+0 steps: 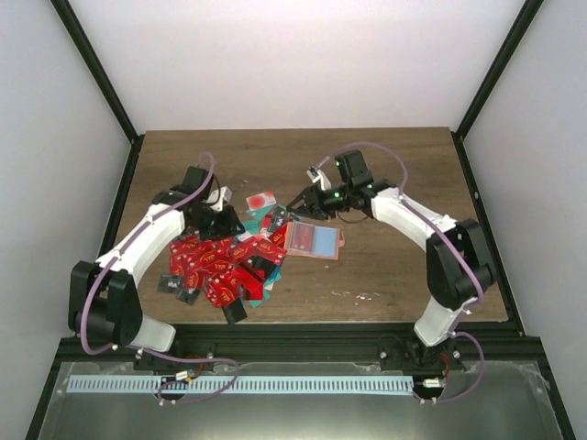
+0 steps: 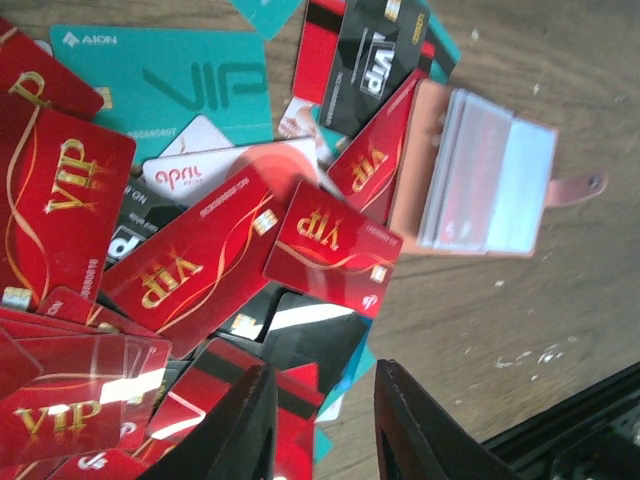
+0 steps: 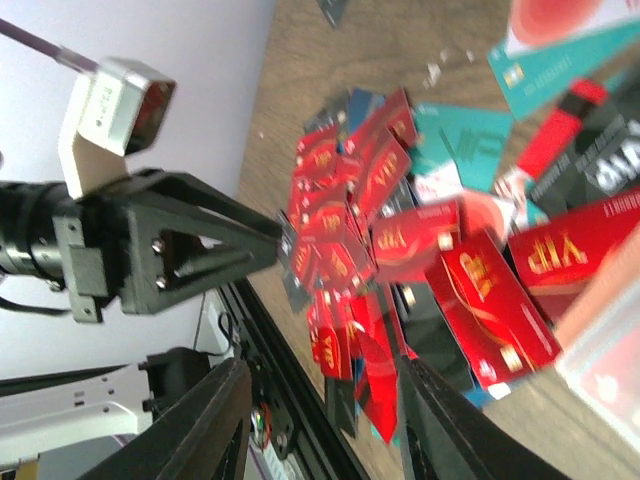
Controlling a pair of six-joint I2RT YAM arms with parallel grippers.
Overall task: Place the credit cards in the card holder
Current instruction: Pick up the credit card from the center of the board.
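The credit cards (image 1: 218,264) are heaped on the wooden counter (image 1: 404,275) left of centre. Most are red ones marked VIP, with a teal card (image 2: 170,85) and a black card (image 2: 375,60) among them. A white card with a red spot (image 1: 261,199) is seen at the far edge. The card holder (image 1: 314,240) is laid open at the right edge of the heap, its clear sleeves (image 2: 490,175) turned upward and its strap tab (image 2: 580,187) pointing away from the pile. A red card (image 2: 372,160) overlaps the holder's edge; whether it is tucked into a pocket cannot be told. The left tool (image 2: 325,405) is held low over the heap, jaws parted a little, nothing between them. The right tool (image 3: 325,375) is held near the holder's far corner, jaws set wider apart and likewise empty.
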